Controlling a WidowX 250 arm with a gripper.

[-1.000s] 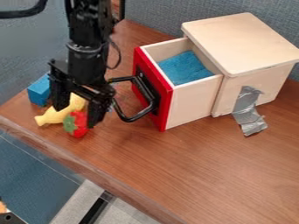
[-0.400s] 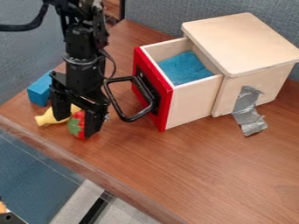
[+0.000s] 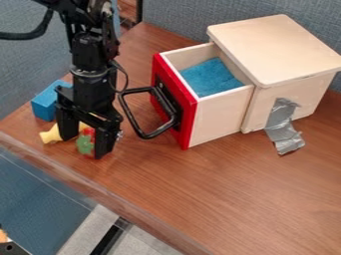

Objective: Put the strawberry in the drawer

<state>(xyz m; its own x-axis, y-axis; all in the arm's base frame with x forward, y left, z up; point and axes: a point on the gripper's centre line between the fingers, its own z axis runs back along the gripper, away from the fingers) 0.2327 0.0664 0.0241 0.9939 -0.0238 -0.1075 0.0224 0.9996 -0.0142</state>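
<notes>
End effector [image 3: 84,146] hangs closed around one strawberry [image 3: 85,144] beside one yellow toy [image 3: 51,134].

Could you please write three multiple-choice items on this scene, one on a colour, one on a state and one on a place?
1. What colour is the front of the drawer?
A blue
B red
C green

2. How does the drawer stand?
A pulled open
B fully shut
C upside down

3. Where is the strawberry?
A inside the drawer
B on top of the wooden box
C by the gripper, outside the drawer

Answers:
1 B: the front panel is red.
2 A: the blue lining shows inside it.
3 C: its red and green show down at the gripper's fingers.
</notes>
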